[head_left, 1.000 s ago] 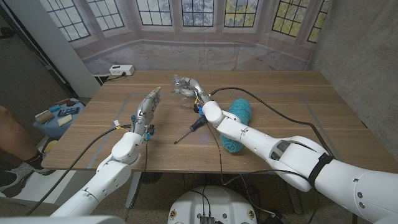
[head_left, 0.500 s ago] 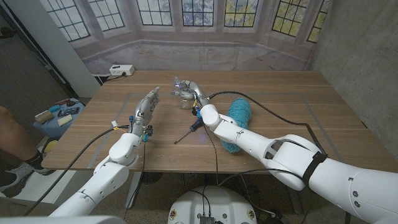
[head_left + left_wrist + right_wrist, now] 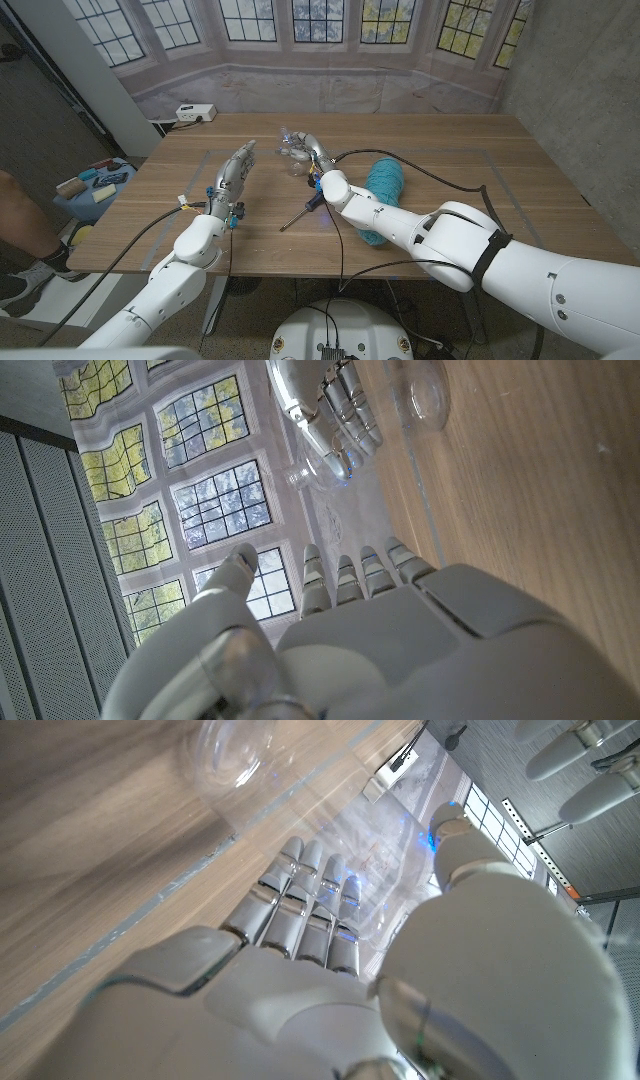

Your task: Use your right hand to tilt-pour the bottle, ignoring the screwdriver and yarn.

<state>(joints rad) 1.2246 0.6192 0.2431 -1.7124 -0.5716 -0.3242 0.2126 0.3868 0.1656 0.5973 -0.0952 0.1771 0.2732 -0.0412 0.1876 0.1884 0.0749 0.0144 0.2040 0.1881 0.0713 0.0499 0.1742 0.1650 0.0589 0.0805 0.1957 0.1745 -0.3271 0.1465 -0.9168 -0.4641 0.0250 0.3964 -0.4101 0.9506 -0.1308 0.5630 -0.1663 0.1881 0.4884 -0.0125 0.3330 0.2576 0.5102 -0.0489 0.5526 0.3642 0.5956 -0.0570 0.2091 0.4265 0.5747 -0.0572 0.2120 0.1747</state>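
I'm looking across a wooden table with pale tape lines marking a rectangle on its top. Behind it hangs a printed backdrop of leaded bay windows, daylight and foliage in the panes. A grey concrete wall stands beyond the right end. A white power strip sits at the far left corner. A low blue stool carries small clutter beside the left edge.

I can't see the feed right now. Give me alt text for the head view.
The right hand holds a clear bottle tipped over a clear cup at the wooden table's middle. A screwdriver and teal yarn lie nearer the robot; the left hand waits open, apart from them.
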